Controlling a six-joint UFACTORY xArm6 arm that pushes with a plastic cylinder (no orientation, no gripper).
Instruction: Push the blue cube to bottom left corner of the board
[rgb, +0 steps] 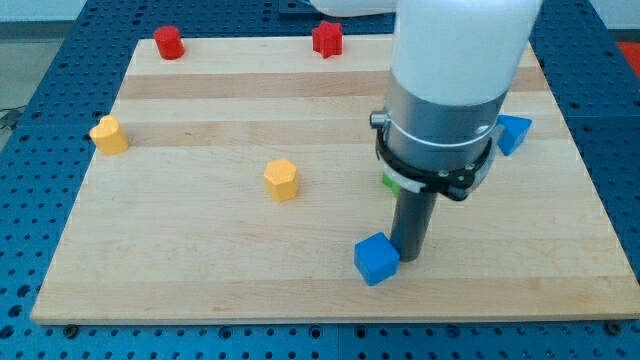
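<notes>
The blue cube (376, 259) lies on the wooden board (200, 270) near the view's bottom edge, right of centre. My tip (407, 257) rests on the board right against the cube's right side, touching or almost touching it. The rod hangs from the large white and grey arm body that fills the view's upper right. The board's bottom left corner (45, 312) is far off to the view's left.
A yellow hexagonal block (282, 180) sits mid-board, a yellow block (109, 134) at the left edge. Two red blocks (168, 42) (327, 39) lie along the top edge. A second blue block (513, 133) shows at the right; a green block (388, 182) peeks from behind the arm.
</notes>
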